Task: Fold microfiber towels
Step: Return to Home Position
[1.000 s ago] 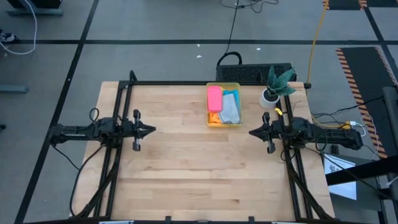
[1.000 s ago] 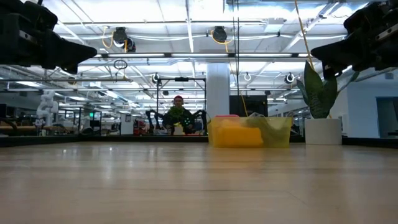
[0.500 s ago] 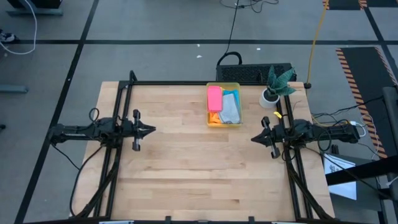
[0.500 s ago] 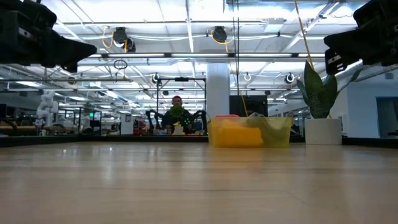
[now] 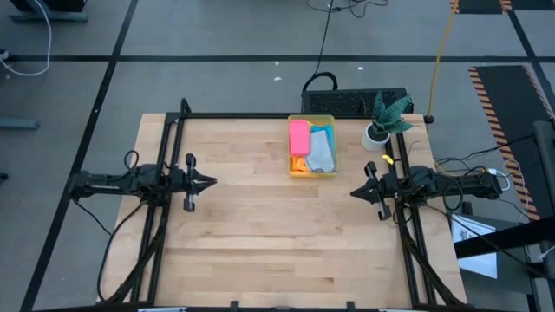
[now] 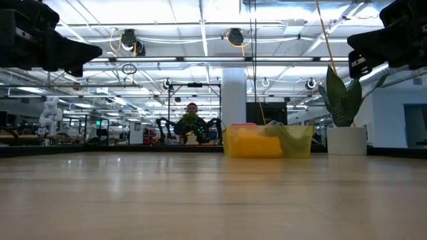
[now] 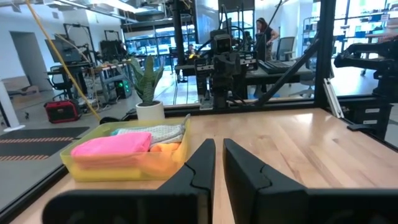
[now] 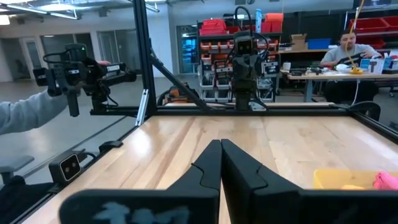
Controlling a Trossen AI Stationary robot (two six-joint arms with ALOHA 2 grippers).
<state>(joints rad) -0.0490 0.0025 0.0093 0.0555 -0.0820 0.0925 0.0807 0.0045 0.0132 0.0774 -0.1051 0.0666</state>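
Observation:
The microfiber towels lie piled in a translucent yellow bin [image 5: 310, 119] at the table's far middle. A pink one [image 5: 298, 137] is on the left, a bright blue one [image 5: 323, 134] and a light grey one [image 5: 321, 156] on the right, and an orange one [image 5: 299, 163] at the near end. My left gripper [image 5: 212, 181] hovers level over the table's left side, its fingers [image 7: 205, 163] a narrow slit apart. My right gripper [image 5: 353, 192] hovers level over the right side, shut and empty [image 8: 221, 144]. Both point toward the table's middle, clear of the bin.
A green-leaved plant in a white pot [image 5: 381, 121] stands at the far right corner, beside the bin. Bare wood spreads between the two grippers and toward the near edge. Black frame rails [image 5: 165, 225] run along the sides. People show in the room beyond, one sleeve [image 8: 25, 112] close by.
My right gripper has swung a little toward the table's near edge, staying level and shut.

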